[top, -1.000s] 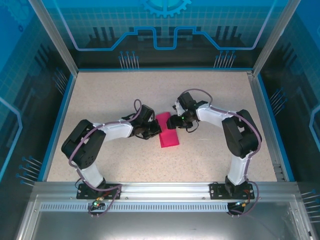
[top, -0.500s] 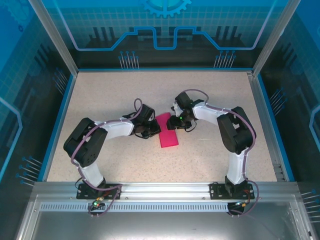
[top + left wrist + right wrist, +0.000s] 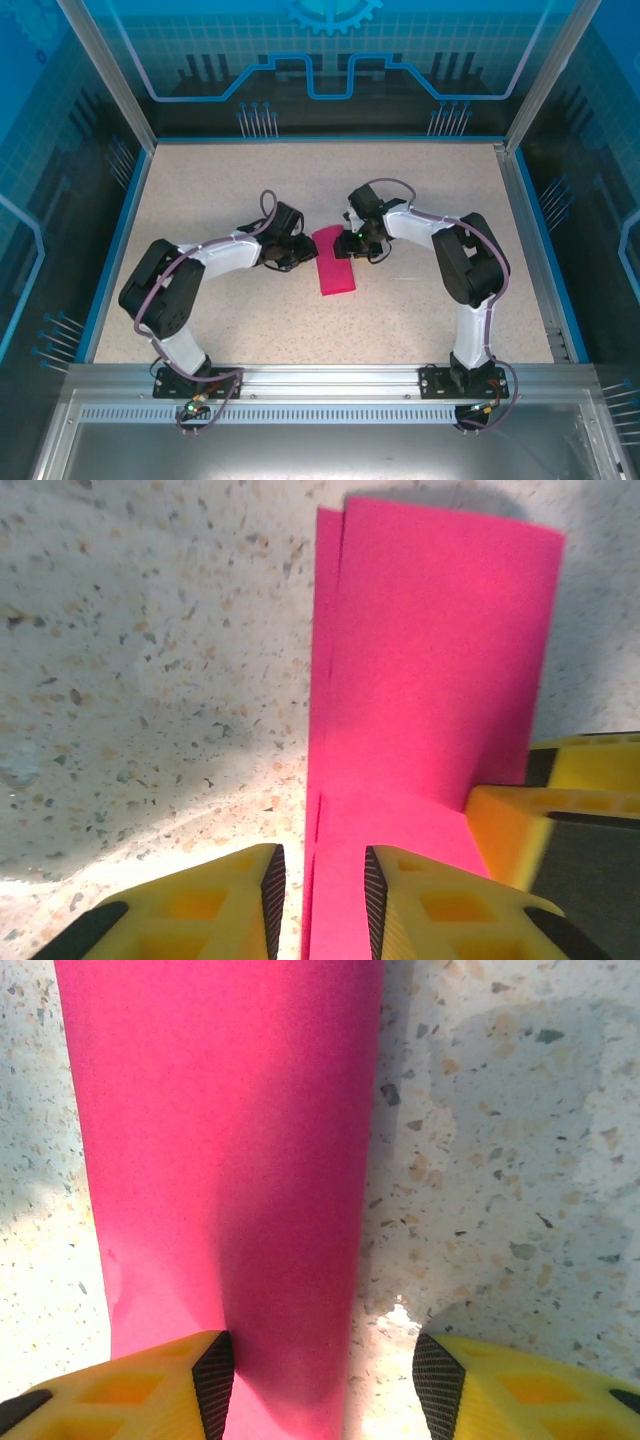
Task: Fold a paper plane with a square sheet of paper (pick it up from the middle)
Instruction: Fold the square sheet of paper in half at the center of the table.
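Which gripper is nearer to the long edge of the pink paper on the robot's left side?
Left. The left gripper has its fingers astride that edge of the pink paper. The right gripper stands astride the opposite long edge, across the paper.

The square sheet of paper (image 3: pixel 335 262) is a plain, unmarked magenta-pink, a shade deeper where shadow crosses it. Around the sheet the table (image 3: pixel 400 320) is pale beige, flecked with grey, brown and dark specks. The left gripper (image 3: pixel 318 890) and the right gripper (image 3: pixel 322 1385), at the sheet's edges, are bright yellow, and their pads (image 3: pixel 214 1380) are black with a fine cross-hatched texture. On either side of the sheet the arms (image 3: pixel 225 258) are white and black, with purple cables (image 3: pixel 265 205). A small green light (image 3: pixel 357 236) glows beside the sheet's far end. Beyond the sheet a blue rim (image 3: pixel 325 139) borders the table. The backdrop (image 3: pixel 330 60) behind is blue with a fine grid and a gear outline.
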Controlling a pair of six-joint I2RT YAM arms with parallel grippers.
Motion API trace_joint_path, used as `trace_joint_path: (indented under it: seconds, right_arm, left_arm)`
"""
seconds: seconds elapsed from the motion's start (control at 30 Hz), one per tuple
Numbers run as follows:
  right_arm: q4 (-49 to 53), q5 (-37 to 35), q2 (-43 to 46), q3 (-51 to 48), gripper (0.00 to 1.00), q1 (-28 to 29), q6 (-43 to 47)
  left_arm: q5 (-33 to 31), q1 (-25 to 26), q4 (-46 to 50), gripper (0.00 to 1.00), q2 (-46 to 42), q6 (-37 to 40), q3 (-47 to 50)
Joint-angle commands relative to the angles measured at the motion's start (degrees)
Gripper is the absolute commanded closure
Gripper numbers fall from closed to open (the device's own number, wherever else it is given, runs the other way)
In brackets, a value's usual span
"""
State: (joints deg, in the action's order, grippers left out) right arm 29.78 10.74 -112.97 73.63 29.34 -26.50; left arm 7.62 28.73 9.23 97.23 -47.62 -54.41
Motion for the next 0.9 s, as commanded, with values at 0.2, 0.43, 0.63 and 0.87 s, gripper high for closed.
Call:
trace_joint_path:
  seconds: [0.2, 0.43, 0.63, 0.87]
  right_arm:
    - [-0.3, -1.4, -5.2, -1.5, 0.45, 1.7, 5.5]
    - [-0.8, -1.3, -5.9, -0.5, 0.43, 1.8, 5.7]
    - [0.0, -2.9, -6.9, 0.4, 0.42, 1.9, 4.2]
    - [0.0, -3.8, -7.5, 0.2, 0.41, 2.1, 4.0]
  left_arm:
    - [0.4, -1.4, -0.8, 0.69, -2.5, 0.9, 1.2]
    - [1.6, -1.5, -2.2, 0.69, -1.5, 0.5, 0.7]
    - [3.3, -1.5, -3.5, 0.69, -0.8, -0.3, 0.7]
    - [5.4, -1.6, -4.3, 0.71, 0.2, -0.4, 0.4]
